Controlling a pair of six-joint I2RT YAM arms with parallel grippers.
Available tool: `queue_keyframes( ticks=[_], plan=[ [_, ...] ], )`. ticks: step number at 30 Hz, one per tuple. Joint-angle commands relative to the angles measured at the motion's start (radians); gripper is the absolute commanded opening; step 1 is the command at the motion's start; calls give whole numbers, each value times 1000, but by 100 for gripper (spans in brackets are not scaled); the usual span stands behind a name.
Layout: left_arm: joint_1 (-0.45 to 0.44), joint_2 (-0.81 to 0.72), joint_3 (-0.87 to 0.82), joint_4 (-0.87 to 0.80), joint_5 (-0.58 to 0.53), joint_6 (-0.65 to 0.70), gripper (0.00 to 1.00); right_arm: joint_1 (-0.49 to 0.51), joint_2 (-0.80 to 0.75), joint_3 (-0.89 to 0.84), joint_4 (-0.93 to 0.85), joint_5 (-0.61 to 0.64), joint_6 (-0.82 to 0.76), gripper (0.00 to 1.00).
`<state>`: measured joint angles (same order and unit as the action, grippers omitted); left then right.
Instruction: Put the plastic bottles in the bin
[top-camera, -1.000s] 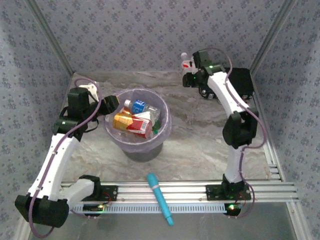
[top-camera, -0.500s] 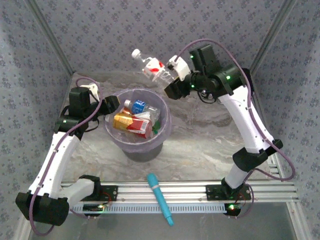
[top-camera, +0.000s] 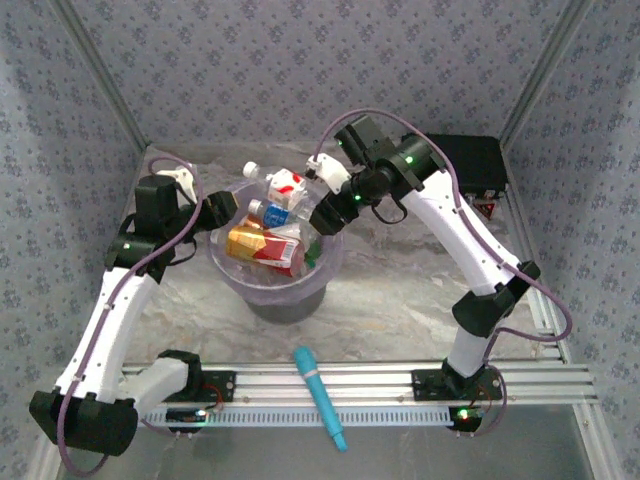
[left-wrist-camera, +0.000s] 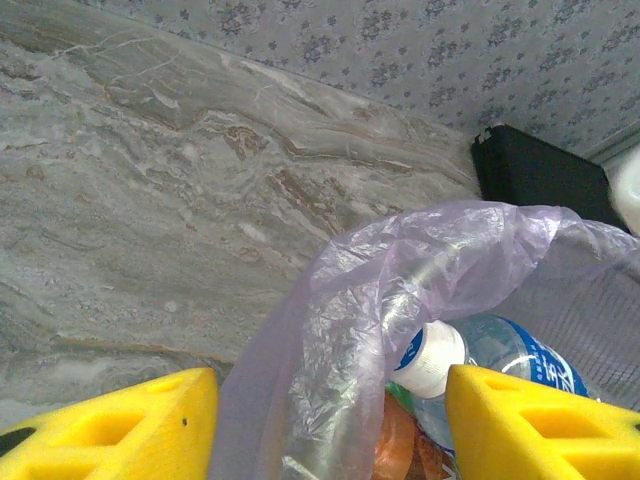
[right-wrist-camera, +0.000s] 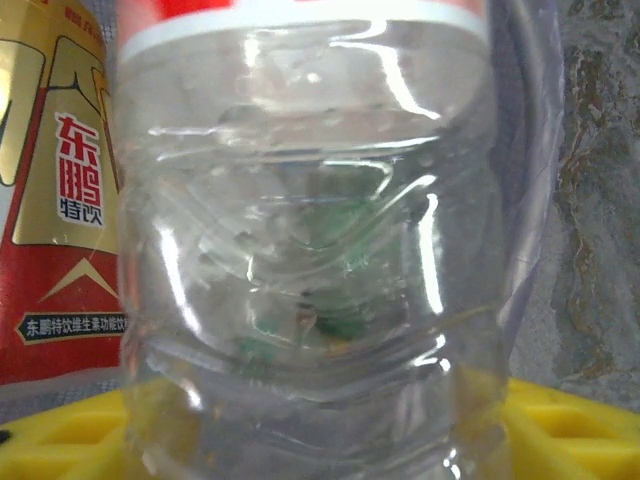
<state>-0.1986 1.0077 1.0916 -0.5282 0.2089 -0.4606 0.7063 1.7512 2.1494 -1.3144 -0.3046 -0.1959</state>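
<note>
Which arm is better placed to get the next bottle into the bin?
Right. Its jaws flank a clear bottle above the bin, ready to drop. The left jaws stand open astride the bin's rim, holding no bottle.

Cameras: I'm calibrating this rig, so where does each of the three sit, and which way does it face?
Top external: above and behind the arms, looking down on the table; both arms show, bases nearest.
Left wrist: on the left gripper, facing over the bin rim toward the far wall; its yellow fingers show.
Right wrist: on the right gripper, facing down at a clear bottle over the bin; its yellow fingers show.
Shared: all see the bin; top and right wrist see that bottle.
</note>
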Motion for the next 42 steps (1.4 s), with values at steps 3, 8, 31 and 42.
queue_keyframes(
  ticks=[3,8,31,42],
  plan=[
    [-6,-20,31,-7,-17,7,62,-19,-44,62,11,-7,22,75],
    [-6,-24,34,-12,-21,4,61,-21,18,160,23,-43,26,73],
    [-5,-27,12,15,-17,-16,59,26,85,-50,244,-212,337,57],
    [-2,-53,33,26,-19,-20,60,19,75,-152,431,-164,440,60]
  ],
)
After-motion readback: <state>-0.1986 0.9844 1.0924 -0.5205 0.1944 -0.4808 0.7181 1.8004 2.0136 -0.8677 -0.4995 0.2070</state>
